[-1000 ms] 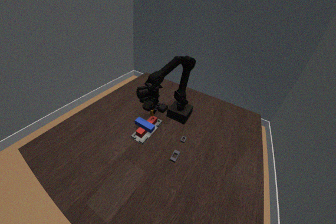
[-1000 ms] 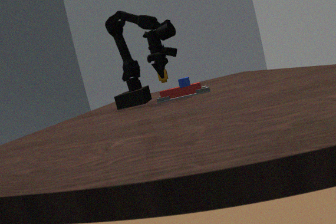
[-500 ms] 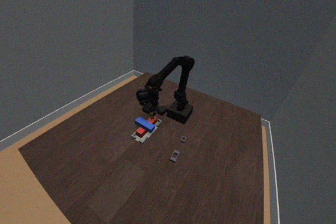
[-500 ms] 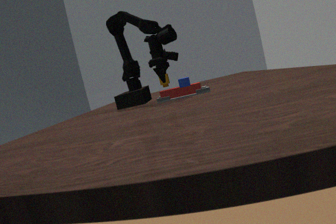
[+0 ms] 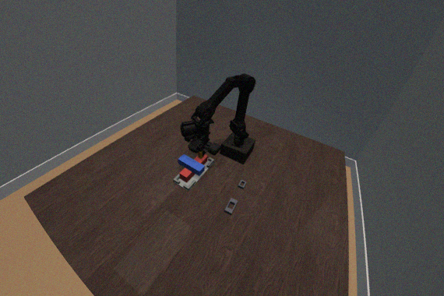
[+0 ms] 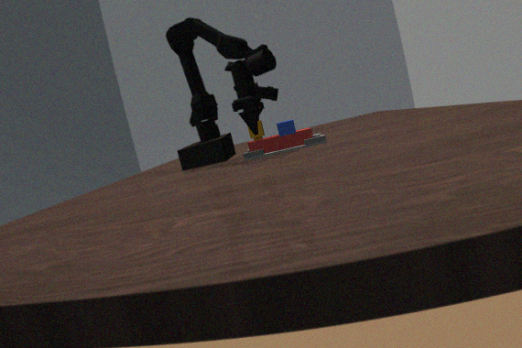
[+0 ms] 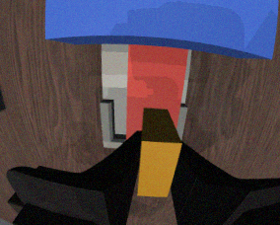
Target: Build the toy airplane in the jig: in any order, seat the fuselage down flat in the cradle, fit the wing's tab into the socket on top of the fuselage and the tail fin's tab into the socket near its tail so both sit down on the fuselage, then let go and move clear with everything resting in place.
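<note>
Seen from the side, the black arm (image 6: 201, 68) bends over from its base (image 6: 206, 151) on the wooden table (image 6: 320, 205) and points its gripper (image 6: 255, 125) straight down, the fingers nearly closed on the yellow fin (image 6: 256, 131). The fin stands upright, its lower end at the tail of the red fuselage (image 6: 280, 142); whether its tab has entered the socket cannot be told. The fuselage lies flat in the grey jig (image 6: 316, 140), just beside the base. The blue wing (image 6: 286, 127) sits on top of the fuselage, crosswise, further along from the fin. In the wrist view the fin (image 7: 158, 157) is pinched between the two dark fingers, with the fuselage (image 7: 155, 86) and wing (image 7: 163, 12) beyond it. From above, two small grey holders (image 5: 230, 206) lie on the table, well apart from the jig (image 5: 186, 184).
</note>
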Controlling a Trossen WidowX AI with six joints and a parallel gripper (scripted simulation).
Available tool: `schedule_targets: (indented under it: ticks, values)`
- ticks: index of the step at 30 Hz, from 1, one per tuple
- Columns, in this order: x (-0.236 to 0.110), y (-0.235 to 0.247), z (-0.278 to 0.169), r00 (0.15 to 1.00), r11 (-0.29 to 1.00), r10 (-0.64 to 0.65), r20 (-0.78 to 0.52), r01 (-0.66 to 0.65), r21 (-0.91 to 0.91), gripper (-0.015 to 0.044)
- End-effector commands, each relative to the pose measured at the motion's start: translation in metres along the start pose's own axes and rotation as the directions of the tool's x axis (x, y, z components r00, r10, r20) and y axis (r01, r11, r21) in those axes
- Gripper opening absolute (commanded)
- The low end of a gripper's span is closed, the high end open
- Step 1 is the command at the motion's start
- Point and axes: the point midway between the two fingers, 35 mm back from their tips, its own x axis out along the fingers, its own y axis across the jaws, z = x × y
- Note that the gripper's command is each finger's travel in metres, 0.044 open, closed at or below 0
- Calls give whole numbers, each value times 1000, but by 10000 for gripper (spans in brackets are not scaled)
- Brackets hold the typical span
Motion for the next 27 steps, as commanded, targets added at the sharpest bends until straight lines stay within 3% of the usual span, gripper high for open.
schedule_targets:
  ticks: [1, 5, 7, 10, 20, 27]
  values:
    - [0, 0, 0, 1000, 1000, 0, 0, 0, 0, 78]
    - [0, 0, 0, 1000, 1000, 0, 0, 0, 0, 52]
    - [0, 0, 0, 1000, 1000, 0, 0, 0, 0, 0]
    - [0, 0, 0, 1000, 1000, 0, 0, 0, 0, 0]
    - [0, 0, 0, 1000, 1000, 0, 0, 0, 0, 260]
    - [-9, -1, 2, 1000, 1000, 0, 0, 0, -1, 260]
